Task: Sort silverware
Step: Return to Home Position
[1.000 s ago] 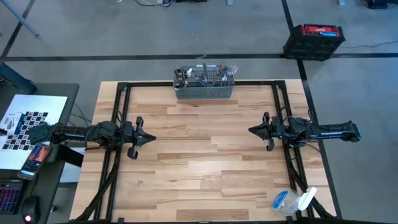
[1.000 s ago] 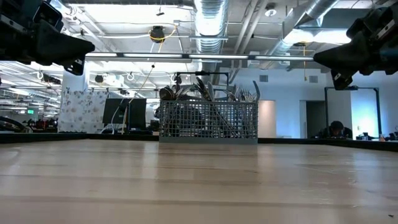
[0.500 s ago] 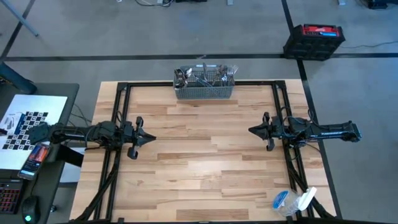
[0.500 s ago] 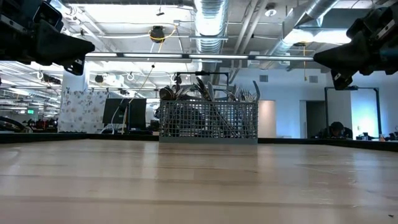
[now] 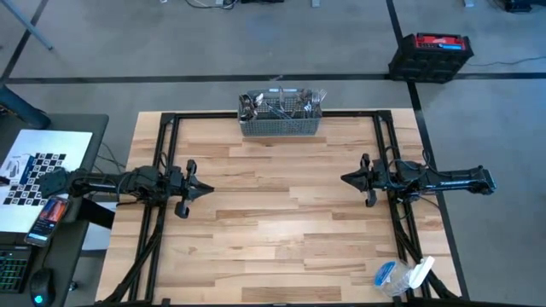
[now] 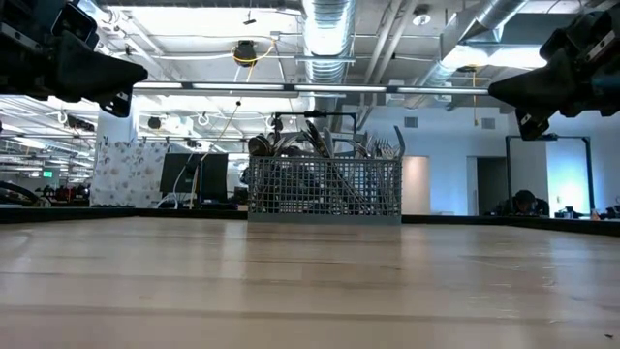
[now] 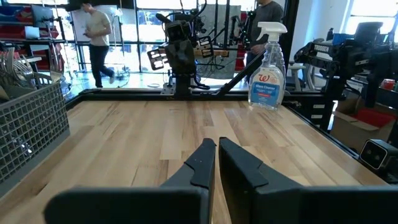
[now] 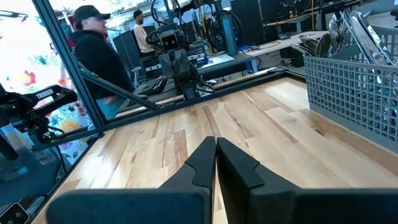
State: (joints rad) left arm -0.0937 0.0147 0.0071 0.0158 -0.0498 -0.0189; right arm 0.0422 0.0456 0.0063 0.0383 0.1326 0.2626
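Silverware (image 5: 281, 105) stands packed in the wire basket (image 5: 280, 130); left gripper (image 5: 207, 191) and right gripper (image 5: 345, 178) hang well apart from it, fingers together, empty. Risk: tangled handles snagging if anything is pulled out.

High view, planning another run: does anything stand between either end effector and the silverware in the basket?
Nothing visible does. Bare tabletop separates the left end effector and right end effector from the silverware in the mesh basket. The spray bottle sits at the near right corner, off both paths.
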